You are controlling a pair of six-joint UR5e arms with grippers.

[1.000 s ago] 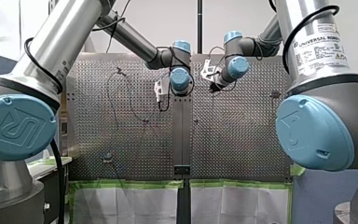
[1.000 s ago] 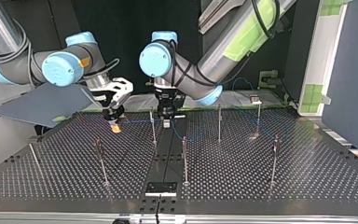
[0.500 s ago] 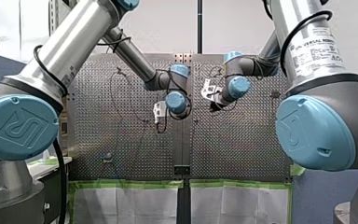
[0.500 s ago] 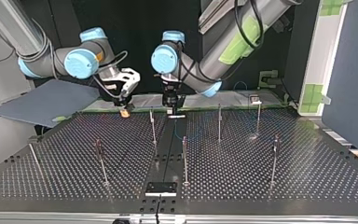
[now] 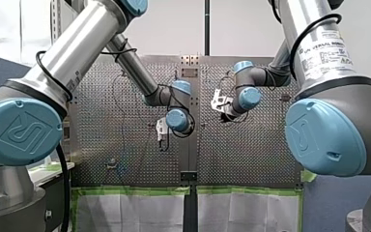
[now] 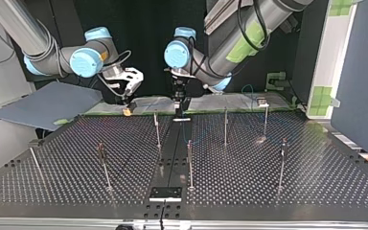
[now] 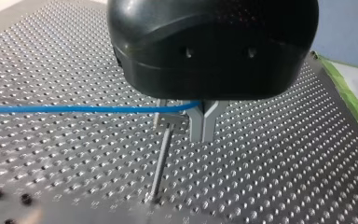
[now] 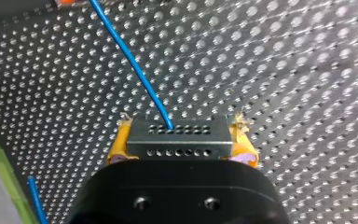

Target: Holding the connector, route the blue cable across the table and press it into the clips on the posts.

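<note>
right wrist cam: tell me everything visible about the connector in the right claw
The dark grey rectangular connector looks like metal or hard plastic, with two rows of small round holes across its face. It sits level across my right claw, clamped at both ends by the yellow pads. A thin blue cable leaves a hole in the upper row and runs ahead over the silver perforated table. The connector appears held clear of the table.

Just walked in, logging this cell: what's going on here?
My right gripper is clamped on the connector, with the blue cable running out of it. My left gripper pinches that cable farther along, right beside the top of a post. Whether the cable sits in the post's clip, I cannot tell.
</note>
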